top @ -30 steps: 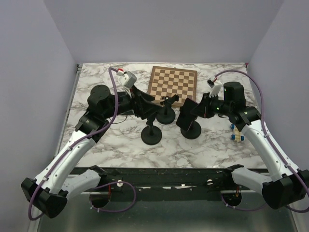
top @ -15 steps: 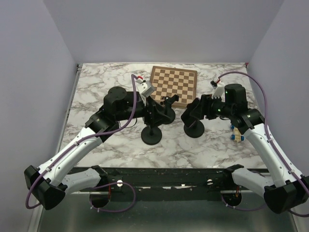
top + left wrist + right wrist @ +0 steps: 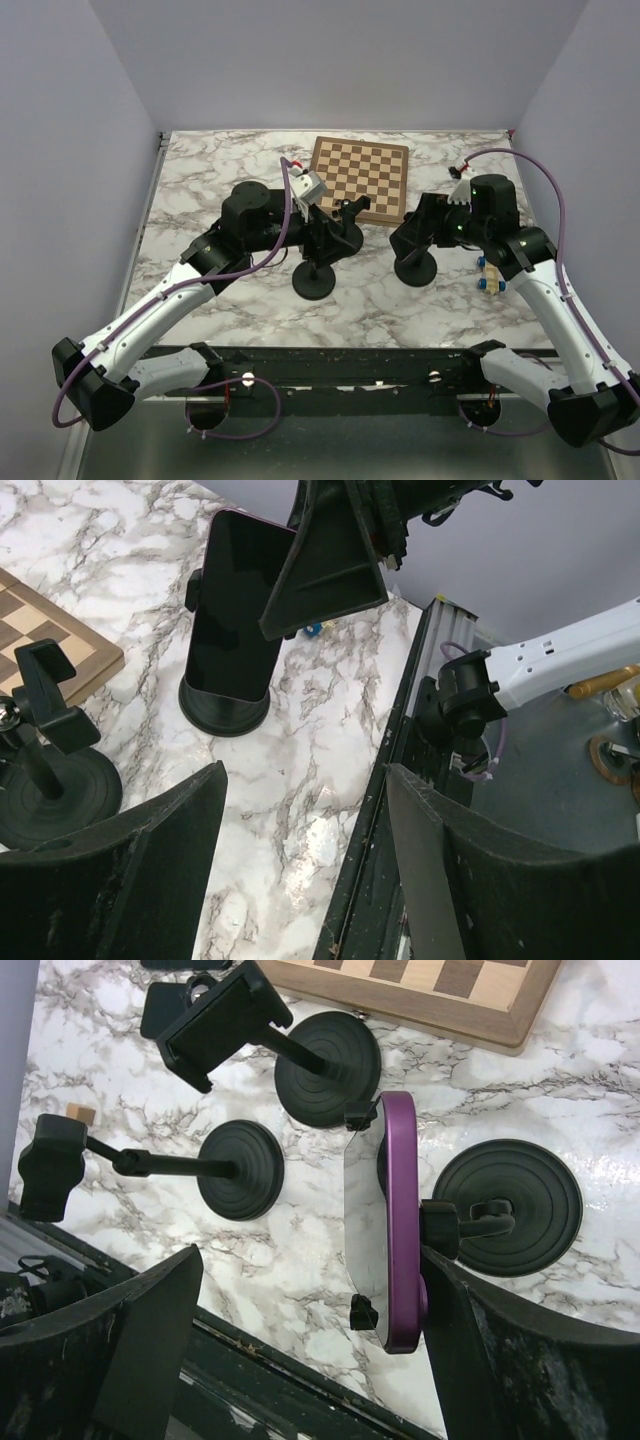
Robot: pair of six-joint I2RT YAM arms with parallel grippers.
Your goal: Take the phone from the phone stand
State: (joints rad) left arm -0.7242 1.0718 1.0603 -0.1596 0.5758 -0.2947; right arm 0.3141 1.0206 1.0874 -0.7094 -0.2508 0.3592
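Observation:
A purple phone point(image 3: 392, 1222) with a dark screen point(image 3: 235, 605) stands clamped in a black phone stand point(image 3: 505, 1205), whose round base rests on the marble point(image 3: 415, 270). My right gripper point(image 3: 312, 1260) is open and straddles the phone. Its right finger lies close to the phone's back and the clamp, and its left finger is far from the screen. In the top view the phone is mostly hidden under this gripper point(image 3: 415, 225). My left gripper point(image 3: 305, 775) is open and empty. It hovers by the middle stands point(image 3: 335, 232), facing the phone from the left.
Two empty black phone stands point(image 3: 330, 1055) point(image 3: 240, 1170) sit left of the phone's stand. A chessboard point(image 3: 358, 178) lies behind them. A small wooden toy with blue wheels point(image 3: 488, 278) sits by the right arm. The table's near edge and metal rail point(image 3: 400, 750) run close below.
My right gripper has opened wide around the phone and shifted slightly right. My left arm has swung right, toward the middle stands, with its jaws unchanged.

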